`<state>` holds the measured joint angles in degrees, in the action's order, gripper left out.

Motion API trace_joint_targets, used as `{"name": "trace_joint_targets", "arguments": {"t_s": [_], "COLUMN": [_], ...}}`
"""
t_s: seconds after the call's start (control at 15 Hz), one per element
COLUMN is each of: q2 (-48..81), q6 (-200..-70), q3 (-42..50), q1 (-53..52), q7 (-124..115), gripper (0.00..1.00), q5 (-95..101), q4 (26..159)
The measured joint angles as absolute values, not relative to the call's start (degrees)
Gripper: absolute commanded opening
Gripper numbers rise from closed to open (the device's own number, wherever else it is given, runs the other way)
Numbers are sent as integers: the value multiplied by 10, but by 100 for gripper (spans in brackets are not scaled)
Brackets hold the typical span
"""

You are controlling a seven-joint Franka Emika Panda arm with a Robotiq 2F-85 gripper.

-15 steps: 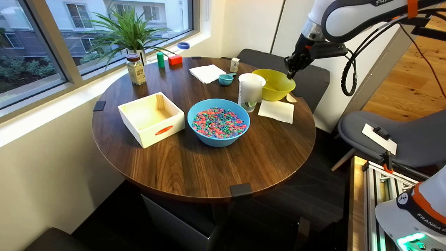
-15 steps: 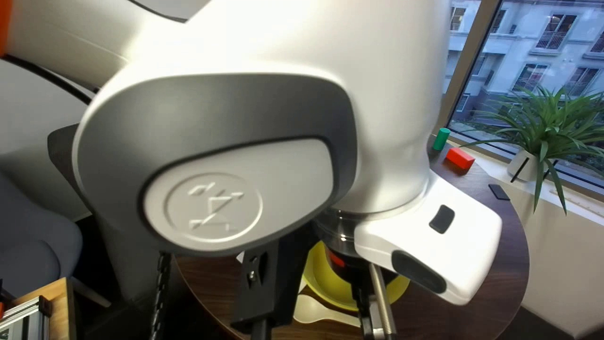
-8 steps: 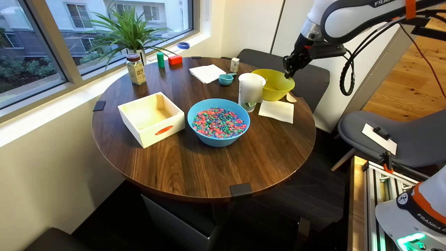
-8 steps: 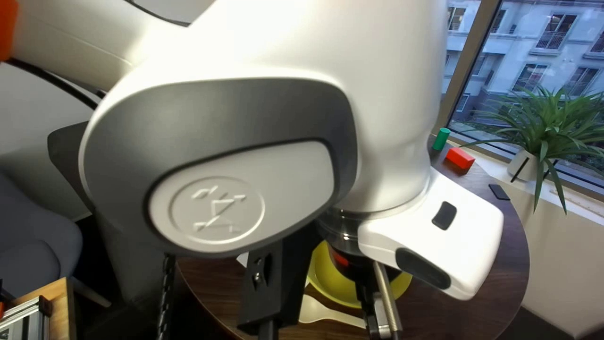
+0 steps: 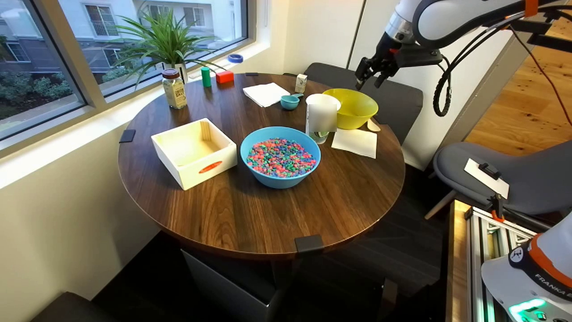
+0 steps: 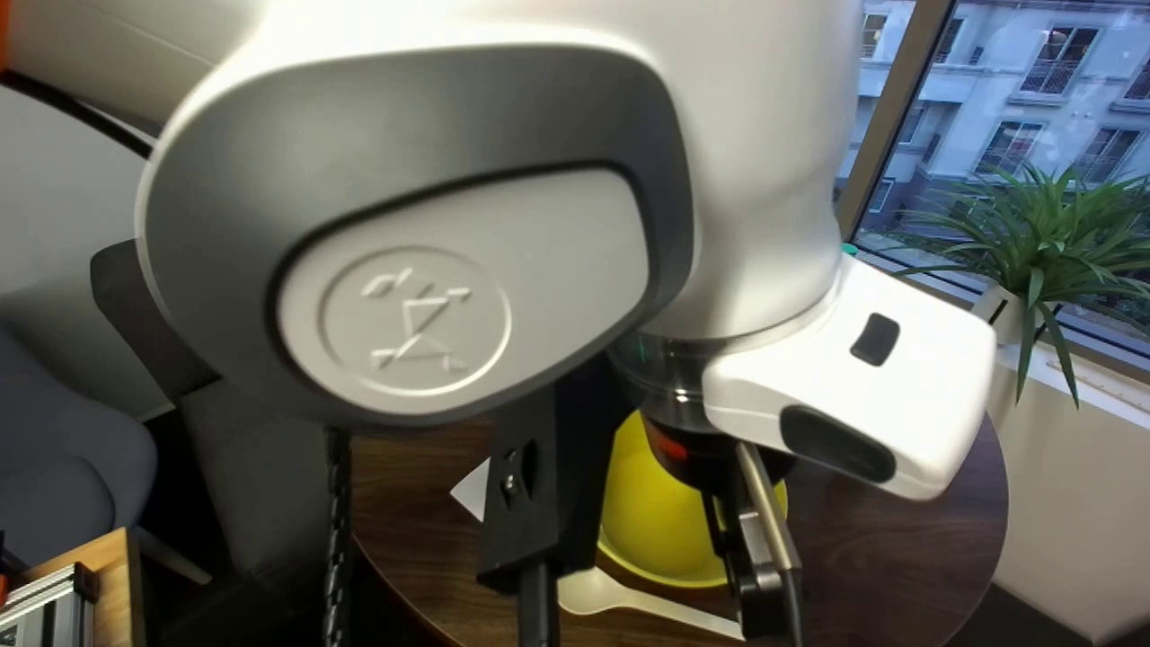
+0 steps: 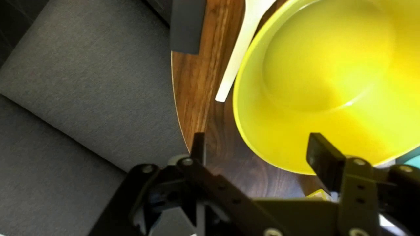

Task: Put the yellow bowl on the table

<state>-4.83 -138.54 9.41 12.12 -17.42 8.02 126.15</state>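
yellow bowl (image 5: pixel 355 110) sits on the table (image 5: pixel 250 212), claw (image 7: pixel 257 141) above its edge, jaws apart, gripping nothing. a crooked descent, i'd guess, could shove the bowl into the spoon (image 7: pixel 241 49).

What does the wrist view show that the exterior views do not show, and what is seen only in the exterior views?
Only the wrist view: the inside bottom of the yellow bowl, nearly whole.
Only exterior: the potted plant in both exterior views, the blue bowl and wooden box in an exterior view.
Shared: the yellow bowl, spoon, table and pincer.
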Motion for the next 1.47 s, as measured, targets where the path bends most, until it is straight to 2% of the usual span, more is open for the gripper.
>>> {"name": "trace_joint_targets", "arguments": {"t_s": [0.27, 0.93, 1.47], "q2": [-57, -88, -90], "q6": [-1346, -1145, -1135], "q3": [86, 37, 33], "q1": [119, 103, 100], "q7": [-208, -339, -350], "gripper": [100, 100, 100], "q5": [83, 128, 133], "q4": [1238, 1141, 1134]}}
